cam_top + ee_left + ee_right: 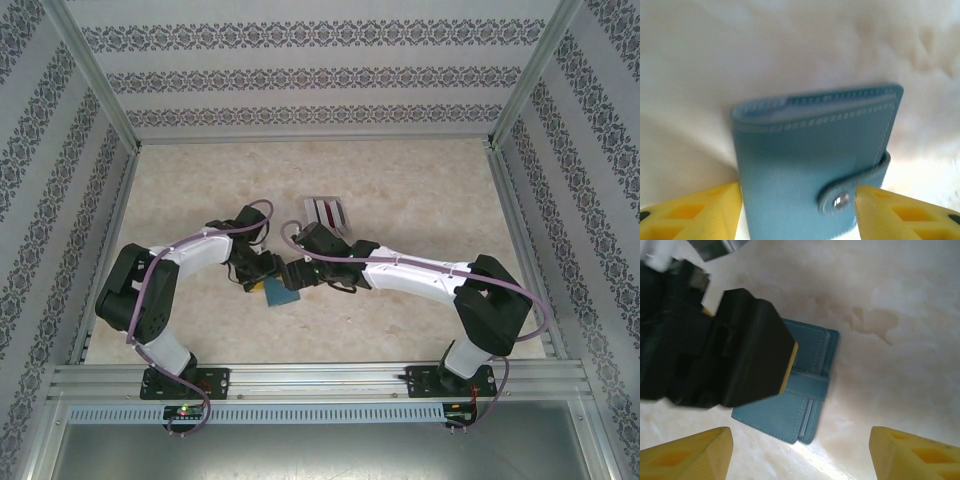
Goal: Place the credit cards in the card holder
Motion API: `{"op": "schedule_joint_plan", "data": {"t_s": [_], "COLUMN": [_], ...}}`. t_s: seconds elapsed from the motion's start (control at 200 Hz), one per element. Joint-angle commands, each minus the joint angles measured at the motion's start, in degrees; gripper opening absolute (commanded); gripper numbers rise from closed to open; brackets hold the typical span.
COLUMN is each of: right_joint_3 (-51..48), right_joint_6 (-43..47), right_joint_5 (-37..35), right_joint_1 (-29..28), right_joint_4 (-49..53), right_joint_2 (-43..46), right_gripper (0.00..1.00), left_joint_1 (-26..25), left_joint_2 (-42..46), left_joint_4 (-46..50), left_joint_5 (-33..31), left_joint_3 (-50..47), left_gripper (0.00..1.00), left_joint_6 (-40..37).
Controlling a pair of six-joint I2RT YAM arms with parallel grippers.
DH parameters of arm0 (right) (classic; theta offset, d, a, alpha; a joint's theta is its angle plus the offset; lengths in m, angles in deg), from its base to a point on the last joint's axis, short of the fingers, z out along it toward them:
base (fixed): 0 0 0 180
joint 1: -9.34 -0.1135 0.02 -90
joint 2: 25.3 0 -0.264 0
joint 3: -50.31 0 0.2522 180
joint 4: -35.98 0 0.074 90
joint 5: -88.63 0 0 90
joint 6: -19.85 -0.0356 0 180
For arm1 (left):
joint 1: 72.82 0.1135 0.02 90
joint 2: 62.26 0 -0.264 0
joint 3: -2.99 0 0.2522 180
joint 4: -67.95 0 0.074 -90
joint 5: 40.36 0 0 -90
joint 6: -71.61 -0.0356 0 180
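The teal card holder [280, 293] lies flat on the marbled table between the two arms, closed by a snap strap. My left gripper [258, 275] is part open around it. In the left wrist view the holder [810, 165] sits between the yellow fingertips [715, 210], which are not yet closed on its side edges. My right gripper [298, 272] hovers open just right of it. In the right wrist view its fingers are spread wide above the holder [810, 360], and the left gripper's black body [740, 355] covers part of the holder. The credit cards [328, 212], grey with a dark reddish stripe, lie farther back.
Metal frame rails [110, 230] and patterned walls enclose the table on the left, right and back. Bare tabletop [430, 190] stretches to the right of the cards and behind them.
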Motion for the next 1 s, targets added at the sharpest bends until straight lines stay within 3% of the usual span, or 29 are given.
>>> {"op": "schedule_joint_plan", "data": {"t_s": [0.0, 0.2, 0.3, 0.45, 0.674, 0.864, 0.999], "right_joint_3": [-2.5, -2.6, -1.3, 3.6, 6.9, 3.3, 0.0], "right_joint_6": [-3.6, -8.9, -12.2, -12.7, -14.9, -16.6, -19.3], "right_joint_5": [-2.7, 1.0, 0.6, -3.6, -0.4, 8.7, 11.3], "right_joint_1": [0.3, 0.6, -0.5, -1.4, -0.2, 2.0, 2.5], "right_joint_4": [0.5, -0.9, -1.9, -0.1, -1.3, -8.5, -14.4], "right_joint_2": [1.7, 1.3, -0.9, -7.1, -12.4, -14.0, -14.2], "right_gripper": [0.69, 0.67, 0.66, 0.62, 0.57, 0.46, 0.43], "left_joint_1": [1.1, 6.9, 8.9, 8.9, 8.8, 8.1, 6.6], "left_joint_2": [3.4, 8.0, 9.8, 9.9, 8.1, 6.2, 3.3], "left_joint_4": [6.0, 8.2, 6.3, -0.5, -6.5, -16.4, -19.7], "left_joint_5": [0.3, -0.5, 1.7, 8.0, 11.0, 14.1, 16.0], "left_joint_3": [2.4, 1.8, -0.8, -5.6, -10.3, -14.9, -14.9], "left_gripper": [0.63, 0.68, 0.63, 0.45, 0.45, 0.44, 0.41], "left_joint_6": [-4.2, -7.9, -9.5, -9.0, -7.1, -3.7, -3.0]}}
